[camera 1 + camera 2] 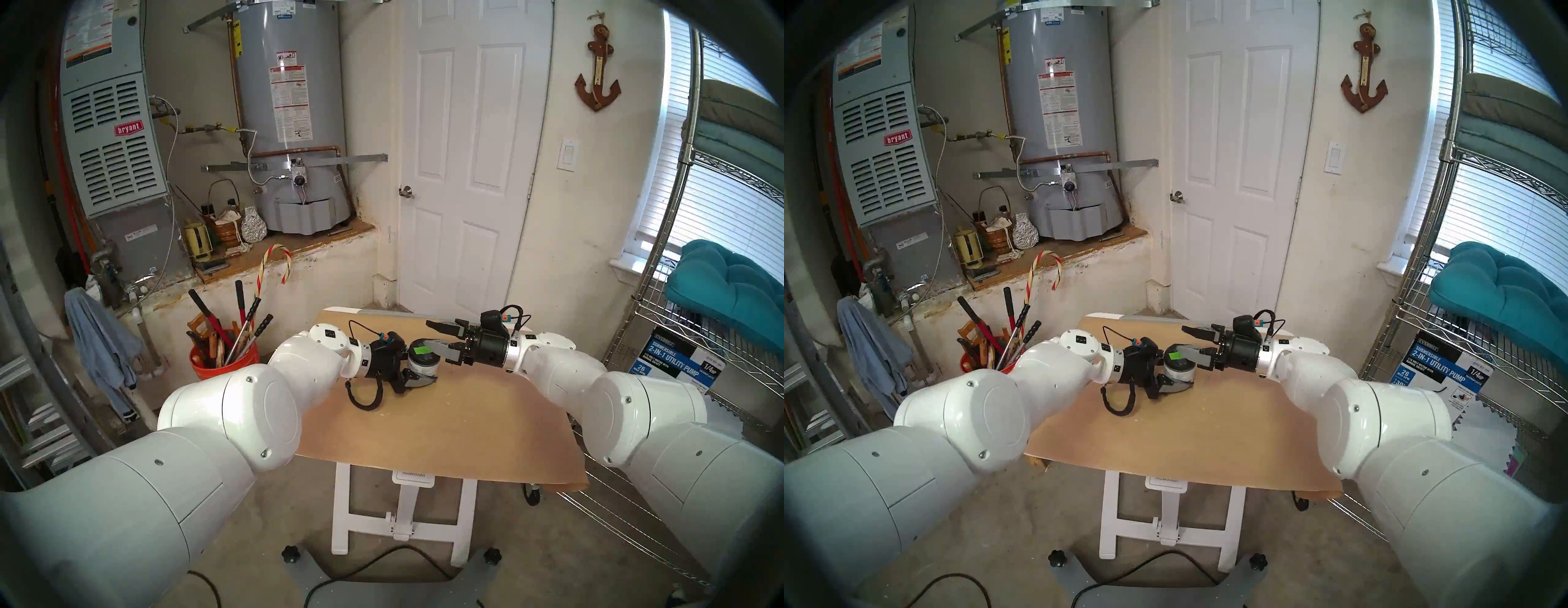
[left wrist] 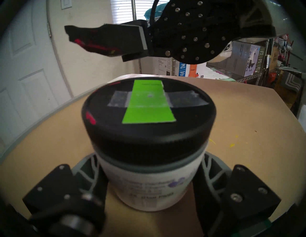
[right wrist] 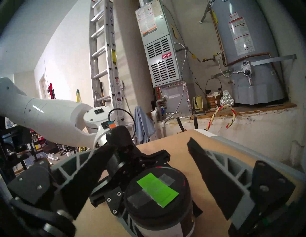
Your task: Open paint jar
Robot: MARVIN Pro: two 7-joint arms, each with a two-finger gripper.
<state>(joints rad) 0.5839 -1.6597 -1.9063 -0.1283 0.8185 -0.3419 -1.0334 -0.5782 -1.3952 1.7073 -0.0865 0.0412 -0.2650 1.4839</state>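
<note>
The left hand [image 2: 149, 190] is clamped on the body of the jar [image 2: 149, 187], its grey fingers [image 2: 86, 172] pressed against the white label on both sides, below the lid. The grip sits low on the wall and leaves the whole lid [image 2: 149, 115] free. The jar stands upright on the bench [image 1: 445, 416], near its far middle; whether its base rests on the paper cover or is slightly raised cannot be told.

The right hand [image 1: 441, 344] is spread wide and holds nothing. It reaches in level from the right, one finger [image 1: 443, 327] above and beyond the lid, the other [image 1: 441, 350] near the lid's right edge. From the right wrist view the lid lies low between the two fingers, not yet enclosed and not touched.

Judgement: the step in hand is setting the right hand on the lid to unscrew it. To do this well, the right hand should centre on the lid so that both fingers meet its black rim at opposite points, level with the rim and clear of the left fingers beneath. The close should be firm before any turn. The left hand must hold without slipping on the smooth label, or the jar will turn with the lid. The green strip [image 2: 147, 102] gives a ready check on whether the lid rotates. Paint inside argues for keeping the jar upright throughout.
</note>
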